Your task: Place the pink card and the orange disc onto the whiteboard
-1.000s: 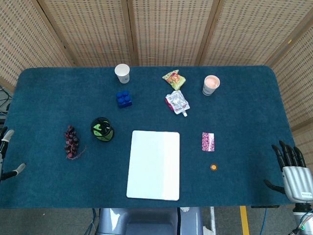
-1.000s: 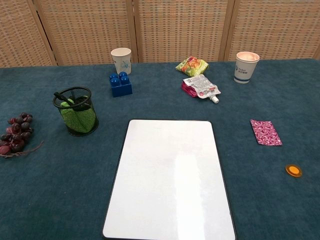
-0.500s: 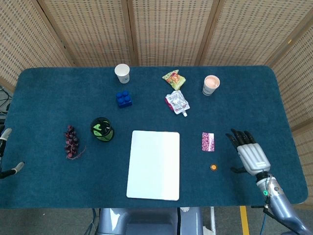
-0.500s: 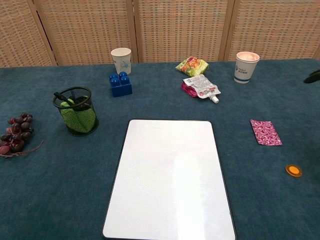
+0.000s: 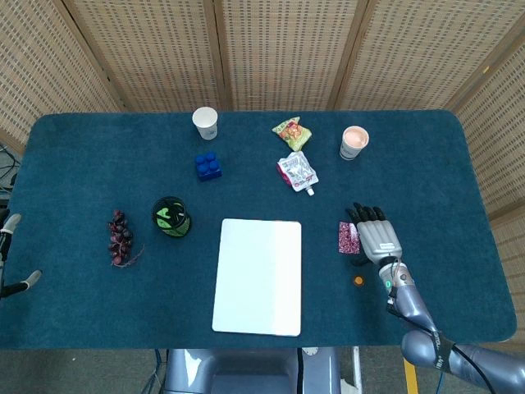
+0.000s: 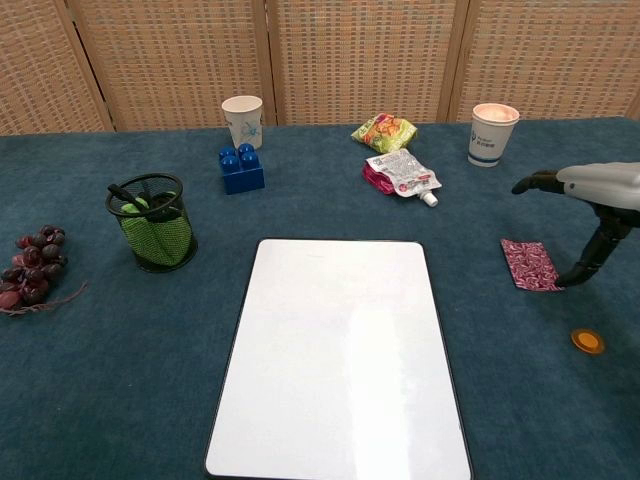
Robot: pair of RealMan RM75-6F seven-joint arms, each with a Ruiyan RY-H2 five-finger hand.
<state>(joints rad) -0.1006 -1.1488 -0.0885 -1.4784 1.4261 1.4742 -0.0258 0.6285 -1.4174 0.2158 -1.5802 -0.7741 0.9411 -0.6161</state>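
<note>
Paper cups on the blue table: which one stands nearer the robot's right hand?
The paper cup with the pinkish top, at the table's back right, is nearer the right hand. The plain white paper cup stands far off, back left.

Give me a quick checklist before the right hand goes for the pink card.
1. Pink card lying flat on the cloth, off the whiteboard: ok.
2. Right hand beside the card, holding nothing: ok.
3. Thumb touching the card's near edge: cannot tell.
4. Whiteboard surface bare for placing: ok.
5. Orange disc apart from the hand and card: ok.
6. Left hand at the table edge, away from the work: ok.
</note>
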